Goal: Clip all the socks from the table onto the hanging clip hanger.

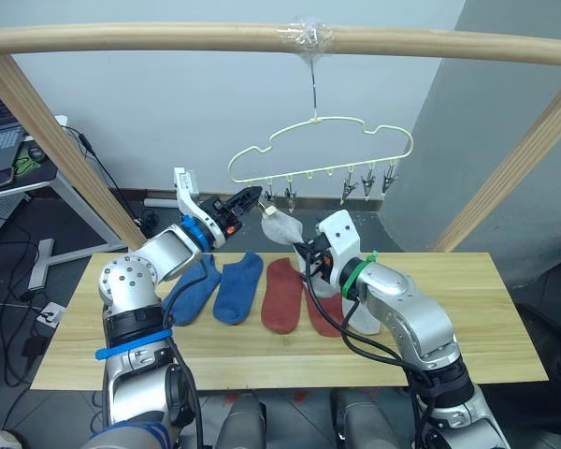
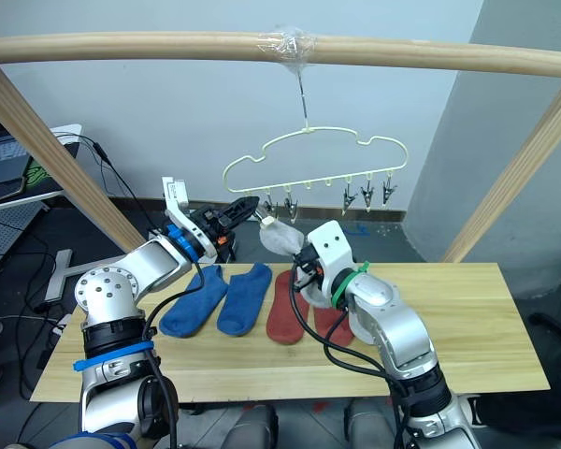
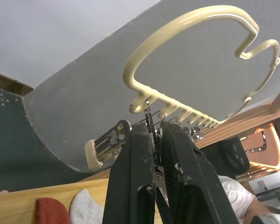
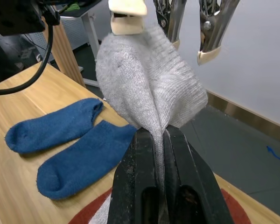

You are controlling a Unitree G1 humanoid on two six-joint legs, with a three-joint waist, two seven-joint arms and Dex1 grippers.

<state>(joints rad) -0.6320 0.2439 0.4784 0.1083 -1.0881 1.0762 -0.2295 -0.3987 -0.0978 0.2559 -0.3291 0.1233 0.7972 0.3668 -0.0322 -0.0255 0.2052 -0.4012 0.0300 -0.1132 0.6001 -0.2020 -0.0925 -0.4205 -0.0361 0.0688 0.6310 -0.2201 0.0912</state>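
Note:
The pale-yellow clip hanger (image 1: pixel 318 150) hangs from the wooden pole. My left gripper (image 1: pixel 253 197) is shut on its leftmost metal clip (image 3: pixel 149 116). My right gripper (image 1: pixel 308 251) is shut on a light grey sock (image 4: pixel 149 88) and holds it up so that its top edge meets that clip's cream tip (image 4: pixel 127 14). I cannot tell whether the clip grips the sock. On the table (image 1: pixel 486 309) lie two blue socks (image 1: pixel 194 288) (image 1: pixel 239 286) and two brick-red socks (image 1: pixel 282 295) (image 1: pixel 323 316). Another grey sock (image 2: pixel 357 325) lies partly under my right arm.
The round wooden pole frame (image 1: pixel 168 37) spans the top, and its slanted legs (image 1: pixel 47 131) (image 1: pixel 514 168) come down behind both table ends. Several free clips (image 1: pixel 366 183) hang along the hanger's bar. A desk with cables (image 1: pixel 19 168) stands at the far left.

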